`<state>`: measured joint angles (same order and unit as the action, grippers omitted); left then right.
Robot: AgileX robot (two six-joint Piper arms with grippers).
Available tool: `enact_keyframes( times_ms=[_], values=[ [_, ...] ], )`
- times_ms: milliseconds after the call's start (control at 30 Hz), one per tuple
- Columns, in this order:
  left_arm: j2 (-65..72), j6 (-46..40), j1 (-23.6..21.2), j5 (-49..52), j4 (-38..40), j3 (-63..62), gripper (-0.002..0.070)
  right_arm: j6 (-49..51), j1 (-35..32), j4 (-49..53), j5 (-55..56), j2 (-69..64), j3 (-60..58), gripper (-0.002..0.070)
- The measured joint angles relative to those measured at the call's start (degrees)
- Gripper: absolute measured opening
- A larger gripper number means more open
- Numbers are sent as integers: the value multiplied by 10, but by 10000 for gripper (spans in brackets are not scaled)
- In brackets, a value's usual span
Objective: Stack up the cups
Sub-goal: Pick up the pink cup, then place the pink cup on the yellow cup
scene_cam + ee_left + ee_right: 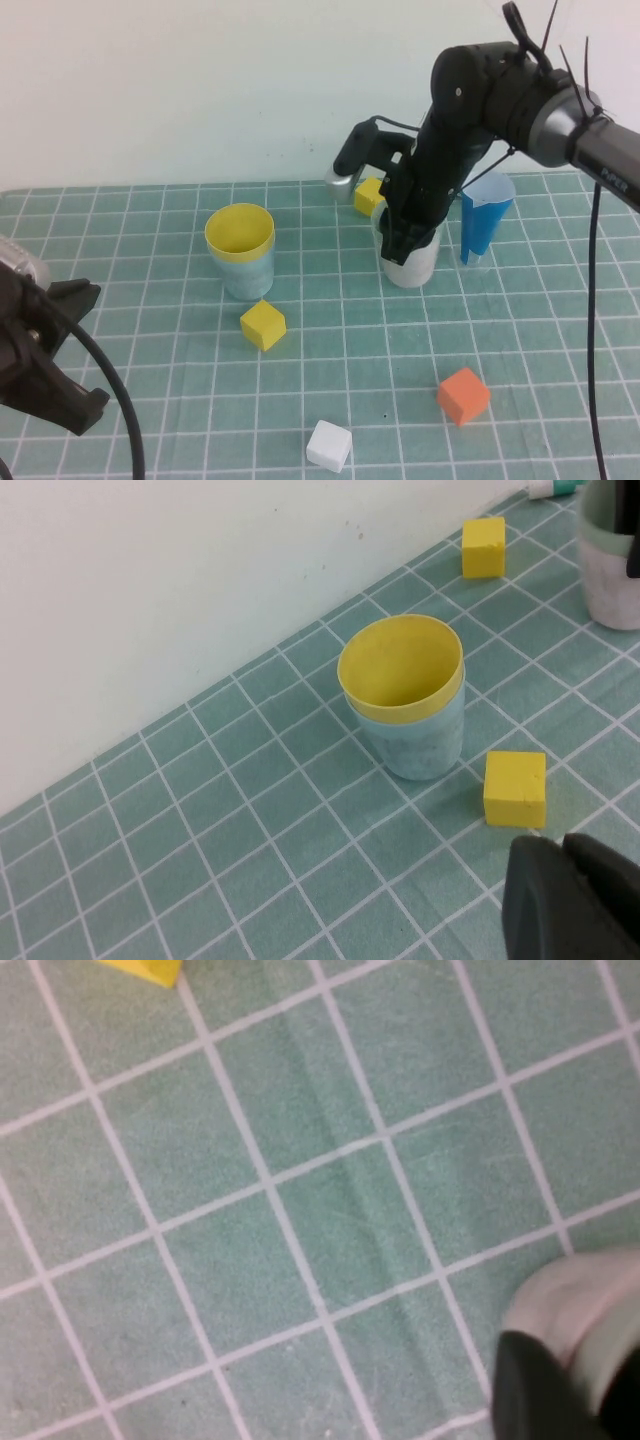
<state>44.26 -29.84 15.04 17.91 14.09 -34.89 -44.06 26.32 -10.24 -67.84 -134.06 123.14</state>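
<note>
The yellow cup (239, 232) already sits inside the light blue cup (247, 270) on the desk (150, 300), the right hand (408, 240) grips the pale cups' (412, 266) rim behind, and the left hand (45, 350), closed and empty, waits near the front edge.

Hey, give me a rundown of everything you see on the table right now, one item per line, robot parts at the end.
yellow cup: one, yellow, nested inside the light blue cup, left of centre.
light blue cup: one, light blue, under the yellow cup.
pale cup stack: pale green rim over a whitish cup, right of centre, at the right end effector; count unclear.
dark-blue cone cup: one, blue, right of the pale stack.
yellow cubes: two, one in front of the light blue cup, one at the back.
orange cube: one, front right.
white cube: one, front centre.
grid mat: green, white lines.
left end effector: shut, parked front left.
right end effector: at the pale stack's rim.
</note>
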Motion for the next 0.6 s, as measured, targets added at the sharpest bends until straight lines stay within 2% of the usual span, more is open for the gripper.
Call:
enact_keyframes(
  times_ms=[33, 100, 267, 433, 600],
  values=[
    [1, 0, 0, 0, 0, 0, -1, -1, 0, -1, 0, -1, 0, 78],
    [1, 0, 0, 0, 1, 0, -1, -7, 0, -2, 4, -1, 0, 47],
    [1, 1, 0, 0, 1, 0, -1, -13, 0, -9, -3, -4, 31, 40],
    [1, 10, 0, 0, 1, 0, -1, -26, 6, -75, -2, 10, 97, 38],
    [1, 46, 0, 0, -8, 0, -1, -61, 46, -134, 12, 26, 164, 37]
  ],
)
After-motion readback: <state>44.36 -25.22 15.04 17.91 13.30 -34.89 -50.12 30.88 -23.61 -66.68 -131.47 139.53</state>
